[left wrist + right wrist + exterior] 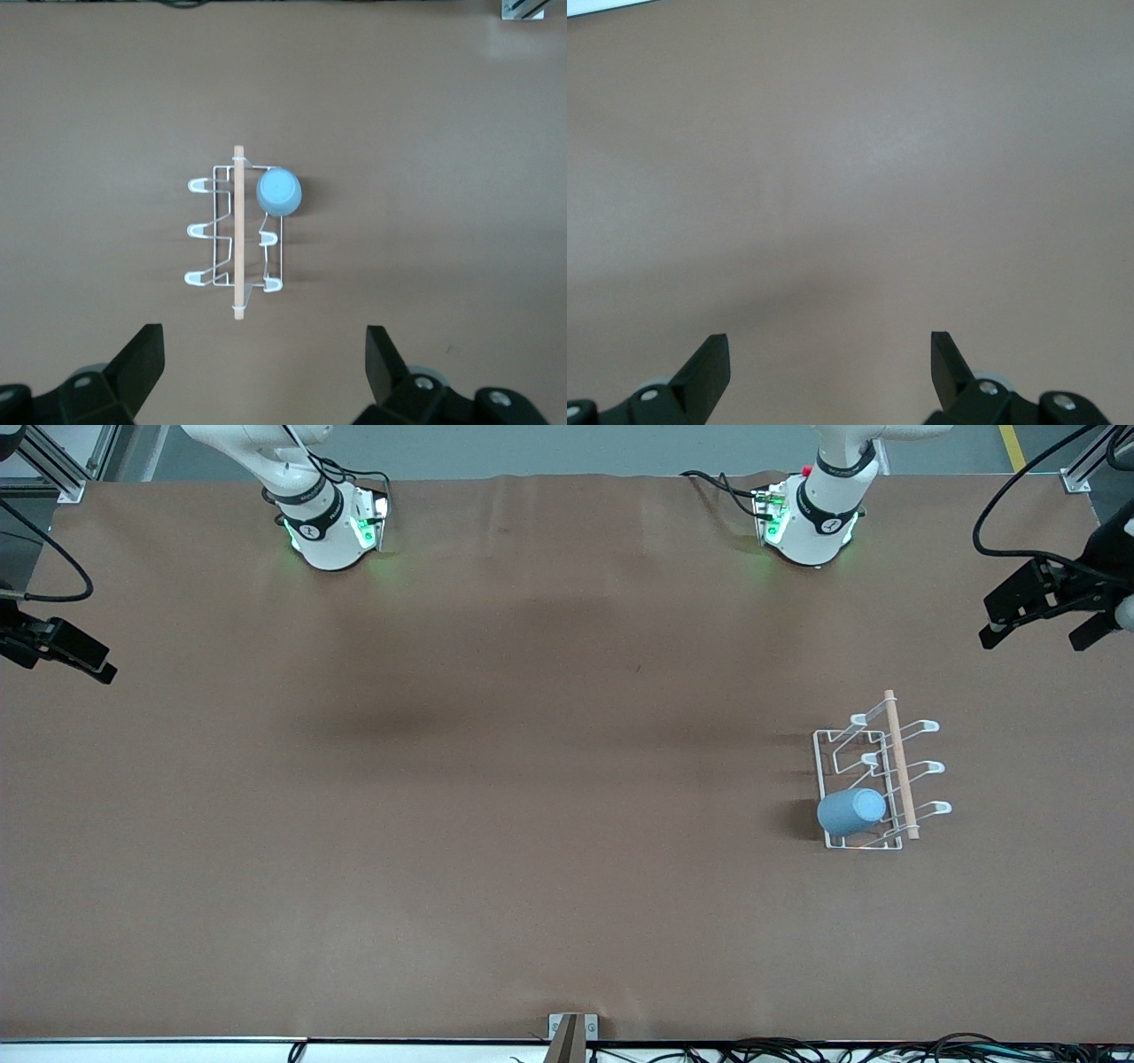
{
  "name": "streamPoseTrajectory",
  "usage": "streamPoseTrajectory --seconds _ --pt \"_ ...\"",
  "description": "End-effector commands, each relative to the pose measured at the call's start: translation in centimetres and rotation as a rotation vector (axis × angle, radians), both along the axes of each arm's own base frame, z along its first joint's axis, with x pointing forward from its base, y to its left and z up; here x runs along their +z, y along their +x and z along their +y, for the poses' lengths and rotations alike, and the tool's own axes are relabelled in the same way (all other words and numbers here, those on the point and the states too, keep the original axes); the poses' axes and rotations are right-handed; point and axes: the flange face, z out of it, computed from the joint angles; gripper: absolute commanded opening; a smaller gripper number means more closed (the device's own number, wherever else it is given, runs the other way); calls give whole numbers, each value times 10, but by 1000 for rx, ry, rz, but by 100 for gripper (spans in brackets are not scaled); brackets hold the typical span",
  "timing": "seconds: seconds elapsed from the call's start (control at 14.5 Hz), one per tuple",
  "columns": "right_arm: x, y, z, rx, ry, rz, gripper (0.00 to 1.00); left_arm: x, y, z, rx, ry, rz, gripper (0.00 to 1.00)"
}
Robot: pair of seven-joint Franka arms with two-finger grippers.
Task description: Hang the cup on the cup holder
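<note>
Cup (851,811) already sat upturned on a holder (873,779) prong, toward the left arm's end of the desk. Left tool (1036,615) and right tool (66,657) hung open, empty, well apart. You needed only check its seating.

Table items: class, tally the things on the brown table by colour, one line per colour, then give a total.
Light blue: 1, the cup
White wire with a wooden rod: 1, the cup holder
Total: 2
</note>
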Motion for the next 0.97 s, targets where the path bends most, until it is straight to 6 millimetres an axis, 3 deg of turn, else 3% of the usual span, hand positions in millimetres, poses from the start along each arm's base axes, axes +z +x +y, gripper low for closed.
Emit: streamPoseTrajectory --seconds 0.0,0.41,0.9 --pt "4 1 -2 5 8 -8 100 -10 -14 1 14 -17 4 100" --pt "5 0 -1 4 10 -7 100 -28 -1 3 -22 0 15 100" --pt "5 1 -2 5 8 -8 100 -33 4 1 -33 1 12 100"
